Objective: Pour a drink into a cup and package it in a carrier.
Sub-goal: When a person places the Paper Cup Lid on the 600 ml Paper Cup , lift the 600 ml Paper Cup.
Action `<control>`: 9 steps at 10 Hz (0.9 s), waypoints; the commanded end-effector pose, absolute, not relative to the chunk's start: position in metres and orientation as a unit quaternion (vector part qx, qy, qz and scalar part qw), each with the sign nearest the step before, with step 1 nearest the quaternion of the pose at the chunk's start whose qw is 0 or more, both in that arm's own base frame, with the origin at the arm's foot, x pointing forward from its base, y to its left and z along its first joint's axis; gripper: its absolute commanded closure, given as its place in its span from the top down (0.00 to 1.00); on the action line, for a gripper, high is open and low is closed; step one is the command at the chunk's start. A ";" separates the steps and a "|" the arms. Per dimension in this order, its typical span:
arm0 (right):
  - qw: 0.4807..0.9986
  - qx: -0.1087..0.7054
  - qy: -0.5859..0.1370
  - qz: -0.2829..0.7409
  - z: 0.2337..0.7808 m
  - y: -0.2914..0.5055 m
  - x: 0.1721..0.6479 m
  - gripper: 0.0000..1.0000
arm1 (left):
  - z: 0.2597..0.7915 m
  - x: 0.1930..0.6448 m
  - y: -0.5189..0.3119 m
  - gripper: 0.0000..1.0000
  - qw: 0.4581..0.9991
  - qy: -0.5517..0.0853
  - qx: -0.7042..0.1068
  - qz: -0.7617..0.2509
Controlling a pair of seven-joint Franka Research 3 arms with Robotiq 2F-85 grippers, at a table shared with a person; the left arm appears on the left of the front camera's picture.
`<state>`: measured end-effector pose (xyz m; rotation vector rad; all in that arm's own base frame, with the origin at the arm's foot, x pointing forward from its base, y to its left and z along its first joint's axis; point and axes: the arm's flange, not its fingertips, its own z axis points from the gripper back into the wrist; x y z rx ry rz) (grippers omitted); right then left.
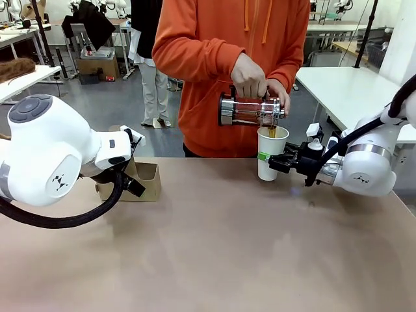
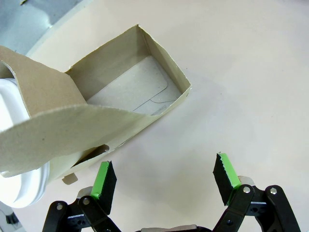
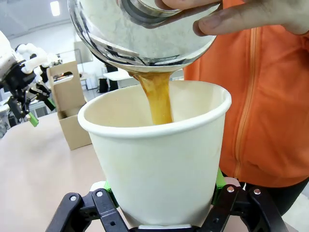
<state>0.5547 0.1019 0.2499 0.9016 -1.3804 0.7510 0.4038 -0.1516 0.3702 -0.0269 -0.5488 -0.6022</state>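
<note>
A person's hands tip a glass pitcher point(image 1: 250, 110) over the tall white paper cup point(image 1: 271, 155), and an amber drink point(image 3: 159, 99) streams into it. My right gripper point(image 1: 281, 160) is shut on the cup's lower part, green pads point(image 3: 219, 180) pressed on both sides, with the cup upright on the table. The brown cardboard carrier point(image 1: 146, 182) stands at the table's left. My left gripper point(image 2: 166, 176) hovers open just beside the carrier's empty slot point(image 2: 130, 82), with nothing between its fingers.
A white round cup point(image 2: 14, 164) sits in the carrier's other slot, partly hidden by the handle panel point(image 2: 58, 130). The person in an orange hoodie point(image 1: 208, 71) stands at the far edge. The brown tabletop point(image 1: 221, 247) stretches between the arms.
</note>
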 end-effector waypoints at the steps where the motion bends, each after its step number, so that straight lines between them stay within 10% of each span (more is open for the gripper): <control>1: 0.616 0.393 -0.600 0.325 0.251 0.104 0.553 0.80 | 0.371 0.404 -0.151 1.00 0.918 -0.267 -0.014 -0.293; 9: 0.616 0.393 -0.600 0.325 0.251 0.104 0.553 0.80 | 0.371 0.404 -0.151 1.00 0.918 -0.267 -0.014 -0.293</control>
